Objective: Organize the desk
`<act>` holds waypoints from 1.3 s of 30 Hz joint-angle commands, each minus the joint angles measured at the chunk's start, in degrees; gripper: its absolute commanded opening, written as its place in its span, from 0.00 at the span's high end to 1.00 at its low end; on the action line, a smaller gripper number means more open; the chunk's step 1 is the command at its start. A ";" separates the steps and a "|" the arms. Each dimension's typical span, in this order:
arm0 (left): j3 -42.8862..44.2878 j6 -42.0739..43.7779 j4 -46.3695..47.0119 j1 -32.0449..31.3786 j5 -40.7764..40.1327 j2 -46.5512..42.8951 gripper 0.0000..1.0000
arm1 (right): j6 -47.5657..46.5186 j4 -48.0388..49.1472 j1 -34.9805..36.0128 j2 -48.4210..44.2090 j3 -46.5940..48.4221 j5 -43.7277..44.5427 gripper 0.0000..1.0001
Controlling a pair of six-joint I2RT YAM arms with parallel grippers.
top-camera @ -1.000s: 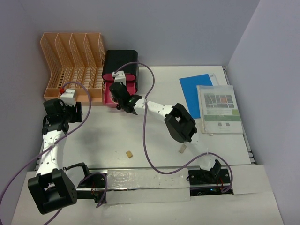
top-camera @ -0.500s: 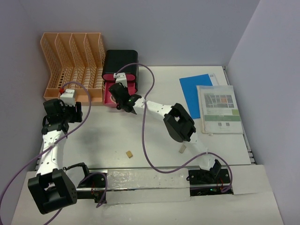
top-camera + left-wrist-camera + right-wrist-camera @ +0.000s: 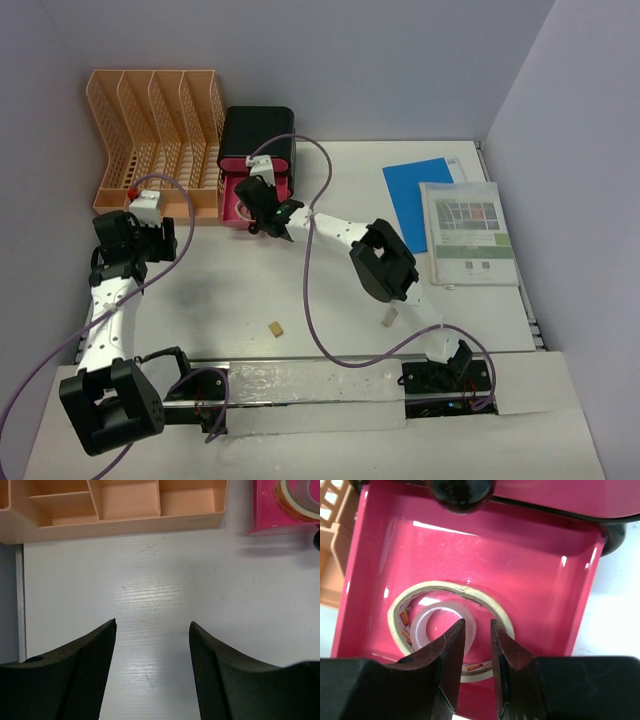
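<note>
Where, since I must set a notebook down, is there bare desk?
Bare desk lies between file rack, left arm and right arm. Crowded: blue sheet and booklet at right; right tool over the drawer.

Left fingers (image 3: 90, 670) wide apart; right arm (image 3: 335, 232) stretched forward and leftward, right fingers (image 3: 447, 665) narrowly parted.

At 10 o'clock in the overhead view, a peach file rack (image 3: 155, 140) with four upright slots. Just beside it at its 3 o'clock, a black box (image 3: 257, 135), its pink drawer (image 3: 231, 198) pulled out toward 6 o'clock, with a roll of beige tape (image 3: 442, 586) lying flat inside. Toward 2 o'clock, a blue sheet (image 3: 418, 195), with a printed booklet (image 3: 467, 232) over its 4 o'clock edge. Near 6 o'clock, a small tan block (image 3: 272, 327). Well apart at its 3 o'clock, a paler block (image 3: 389, 319).
</note>
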 commanded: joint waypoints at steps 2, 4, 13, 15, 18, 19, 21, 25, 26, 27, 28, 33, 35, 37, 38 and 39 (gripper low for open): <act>0.94 0.83 -0.07 0.40 3.25 -0.02 0.34 | -1.00 0.47 -0.75 -5.03 -0.31 0.91 0.66; 1.85 1.38 -1.13 0.48 4.43 0.20 0.34 | -1.44 0.84 -0.67 -7.05 -1.45 0.57 0.65; 8.34 4.35 -8.16 -10.41 3.64 2.84 0.36 | -1.46 6.67 -0.82 -25.95 -17.05 -2.47 0.64; 7.43 5.09 -8.43 -15.40 2.58 2.23 0.36 | -0.94 7.68 -0.82 -30.78 -22.49 -2.20 0.63; 4.93 5.90 -8.43 -26.14 -0.33 2.16 0.35 | 1.03 10.80 -0.92 -37.76 -31.80 -0.09 0.63; 4.61 5.79 -8.35 -30.52 -2.16 2.84 0.34 | 1.63 12.75 -0.90 -40.57 -36.01 1.53 0.63; 4.47 4.81 -7.31 -36.09 -6.19 5.89 0.34 | 3.58 15.61 -0.90 -44.82 -42.36 3.62 0.63; 5.77 0.84 -1.71 -39.54 -12.57 12.18 0.35 | 7.24 18.55 -0.92 -51.46 -53.31 9.26 0.63; 5.69 -0.26 0.54 -39.93 -14.03 13.45 0.35 | 8.22 18.79 -0.92 -53.15 -54.56 10.17 0.63; 5.34 -2.48 2.91 -40.30 -15.01 14.61 0.35 | 9.60 19.37 -0.89 -55.20 -57.23 11.99 0.63; 4.96 -3.90 6.21 -40.73 -15.02 15.20 0.35 | 11.36 20.29 -0.87 -56.55 -59.72 12.93 0.63; 4.28 -9.40 17.78 -42.14 -19.75 21.31 0.34 | 15.40 24.90 -0.92 -64.45 -70.89 18.91 0.63; 4.76 -10.53 20.80 -42.23 -20.52 24.14 0.34 | 15.83 24.66 -0.92 -66.74 -72.23 21.05 0.63; 4.74 -11.40 23.13 -42.14 -22.26 25.74 0.34 | 16.38 23.87 -0.92 -68.33 -73.95 22.55 0.63; 4.51 -11.47 25.02 -42.14 -22.64 27.09 0.34 | 16.70 23.56 -0.92 -69.67 -74.99 23.80 0.63; 4.53 -11.39 25.87 -42.14 -23.36 27.97 0.34 | 16.86 23.48 -0.92 -70.46 -75.56 24.38 0.63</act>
